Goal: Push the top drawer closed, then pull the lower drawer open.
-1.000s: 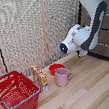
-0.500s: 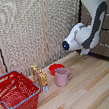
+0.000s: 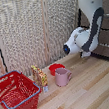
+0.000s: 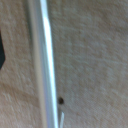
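Dark wood-grain drawer fronts are stacked at the exterior view's right edge, partly behind the arm. I see an upper front and a lower front, but cannot tell whether either is open. My gripper points at the lower front, with its fingers hidden behind the white wrist. The wrist view is very close to a grey-brown drawer front. A slim silver bar handle runs across it. A dark shape sits at the picture's edge. The jaws are open.
On the wooden table stand a pink mug, a red bowl behind it, a yellow box and a red wire basket at the exterior view's left. A slatted beige wall stands behind them.
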### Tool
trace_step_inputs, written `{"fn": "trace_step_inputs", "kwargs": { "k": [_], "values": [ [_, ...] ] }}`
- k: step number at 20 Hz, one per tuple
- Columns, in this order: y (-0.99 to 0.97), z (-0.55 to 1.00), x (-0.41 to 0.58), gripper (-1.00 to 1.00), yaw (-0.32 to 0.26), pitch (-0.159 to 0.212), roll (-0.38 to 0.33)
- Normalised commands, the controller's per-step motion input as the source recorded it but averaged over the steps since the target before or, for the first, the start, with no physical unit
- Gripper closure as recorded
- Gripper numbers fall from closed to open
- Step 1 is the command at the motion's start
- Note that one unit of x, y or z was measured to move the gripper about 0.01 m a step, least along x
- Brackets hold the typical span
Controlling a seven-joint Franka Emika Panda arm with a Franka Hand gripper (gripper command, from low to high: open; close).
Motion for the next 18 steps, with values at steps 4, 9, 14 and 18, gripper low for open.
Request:
{"fn": "trace_step_inputs", "kwargs": {
  "k": [4,9,14,18],
  "values": [
    [-0.27,0.07,0.189,1.0,0.0,0.002,0.017],
    [-0.02,0.01,0.092,1.0,0.0,0.0,0.0],
    [0.07,0.0,0.086,1.0,0.0,0.0,-0.017],
    [0.38,-0.05,0.042,1.0,-0.003,0.0,0.0]
  ]
}}
